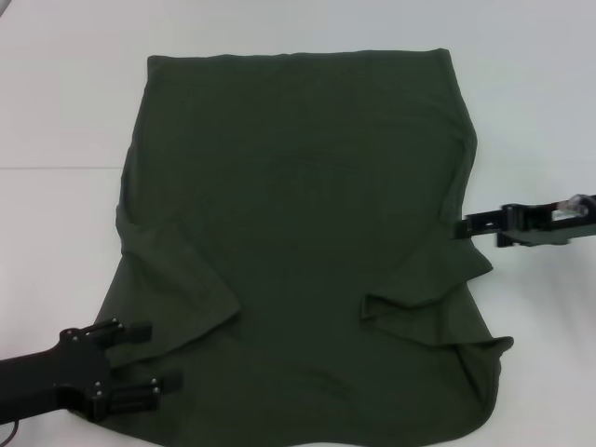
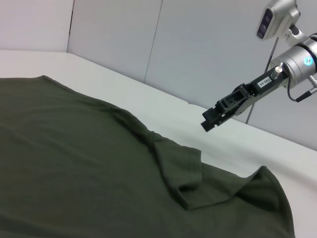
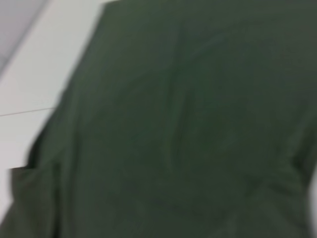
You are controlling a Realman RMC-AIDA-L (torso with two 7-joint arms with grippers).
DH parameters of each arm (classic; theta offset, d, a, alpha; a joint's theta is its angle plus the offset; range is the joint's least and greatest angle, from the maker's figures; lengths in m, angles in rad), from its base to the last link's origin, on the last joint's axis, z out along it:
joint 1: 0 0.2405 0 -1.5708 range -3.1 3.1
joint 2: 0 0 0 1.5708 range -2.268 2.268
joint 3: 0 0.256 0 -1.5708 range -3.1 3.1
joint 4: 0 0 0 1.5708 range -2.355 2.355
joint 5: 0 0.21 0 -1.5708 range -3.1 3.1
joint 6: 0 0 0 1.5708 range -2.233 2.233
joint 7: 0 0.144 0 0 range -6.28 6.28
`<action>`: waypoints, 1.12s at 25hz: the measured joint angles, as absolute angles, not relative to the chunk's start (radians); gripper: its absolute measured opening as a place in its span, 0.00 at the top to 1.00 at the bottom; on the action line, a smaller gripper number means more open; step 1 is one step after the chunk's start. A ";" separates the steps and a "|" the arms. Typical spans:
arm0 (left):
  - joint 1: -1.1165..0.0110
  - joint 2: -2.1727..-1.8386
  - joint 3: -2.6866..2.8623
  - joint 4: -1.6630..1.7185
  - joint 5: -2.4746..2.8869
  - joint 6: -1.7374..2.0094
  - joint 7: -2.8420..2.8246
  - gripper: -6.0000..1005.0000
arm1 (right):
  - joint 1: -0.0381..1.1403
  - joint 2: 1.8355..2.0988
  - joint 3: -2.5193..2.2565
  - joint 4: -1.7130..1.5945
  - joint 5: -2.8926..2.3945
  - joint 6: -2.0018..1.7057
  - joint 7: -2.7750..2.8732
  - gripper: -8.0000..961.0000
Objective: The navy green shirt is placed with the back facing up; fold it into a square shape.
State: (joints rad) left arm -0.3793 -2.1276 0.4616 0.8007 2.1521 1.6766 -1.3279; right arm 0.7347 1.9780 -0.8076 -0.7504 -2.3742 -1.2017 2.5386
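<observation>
From the head camera, the navy green shirt [image 1: 298, 242] lies spread flat on the white table [image 1: 56, 112], filling most of the middle. Both short sleeves are folded inward onto the body, one on each side, and the straight hem sits at the far edge. Down at the near left corner, the left gripper [image 1: 154, 358] has its two black fingers parted, one above the other in this view, both tips resting over the shirt's near left edge with fabric showing in the gap between them. Over on the right, the right gripper [image 1: 463, 226] reaches in sideways, its tip right at the shirt's right edge, just beyond the folded right sleeve. Whether the fingers are parted or pressed together there is hard to confirm from this angle, but they pinch no cloth.

Left wrist camera now: the olive fabric [image 2: 89, 163] fills the lower part, with a folded sleeve bunched up in front. Past it, the right gripper [image 2: 208, 121] hangs above the table beyond the shirt's edge, its black fingertips in view.

Right wrist camera: blurred green cloth [image 3: 188, 124] covers nearly everything, with a strip of table [image 3: 34, 74] at one side. No fingers visible.
</observation>
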 joint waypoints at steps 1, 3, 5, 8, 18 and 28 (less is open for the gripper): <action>-0.380 -2.128 0.462 0.801 2.152 1.677 -1.328 0.11 | 0.741 1.968 -0.808 -0.752 -2.402 -1.204 2.566 0.12; -0.384 -2.128 0.462 0.800 2.152 1.677 -1.328 0.11 | 0.755 1.948 -0.809 -0.754 -2.446 -1.209 2.607 0.12; -0.386 -2.128 0.462 0.800 2.152 1.677 -1.328 0.11 | 0.766 1.938 -0.809 -0.760 -2.484 -1.215 2.638 0.12; -0.390 -2.128 0.464 0.799 2.152 1.679 -1.328 0.11 | 0.782 1.940 -0.810 -0.772 -2.546 -1.206 2.666 0.12; -0.393 -2.120 0.487 0.798 2.165 1.742 -1.283 0.11 | 0.804 1.967 -0.811 -0.714 -2.582 -1.130 2.672 0.12; -0.396 -2.121 0.512 0.798 2.168 1.763 -1.244 0.11 | 0.818 1.987 -0.811 -0.638 -2.582 -1.055 2.668 0.12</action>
